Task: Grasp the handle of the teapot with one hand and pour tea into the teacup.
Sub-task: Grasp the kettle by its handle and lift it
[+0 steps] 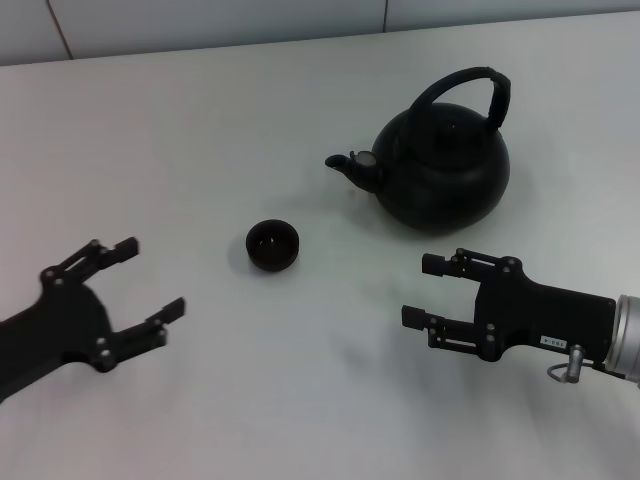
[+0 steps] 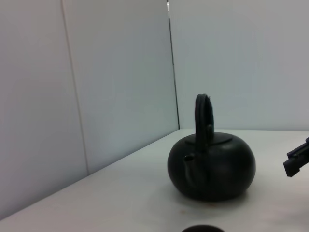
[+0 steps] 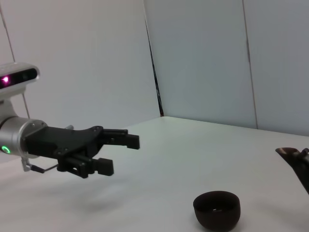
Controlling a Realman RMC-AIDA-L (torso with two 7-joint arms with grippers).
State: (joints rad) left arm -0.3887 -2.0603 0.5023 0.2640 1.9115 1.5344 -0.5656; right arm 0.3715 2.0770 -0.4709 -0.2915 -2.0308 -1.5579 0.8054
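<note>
From overhead, the teapot (image 1: 440, 165) sits at two o'clock on the bench (image 1: 200, 120), the teacup (image 1: 272, 245) at centre. The right gripper (image 1: 425, 290), fingers spread, should rise over the handle (image 1: 470, 90). From the right wrist, the left gripper (image 3: 120, 153) moves, fingers spread.

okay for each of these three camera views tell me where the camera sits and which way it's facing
Head: above, looking down at the table; teapot, teacup, left gripper, right gripper, both open.
Left wrist: low, facing the teapot; right gripper's tip.
Right wrist: low, facing the teacup; left gripper.
Shared: teacup, all three views.
</note>
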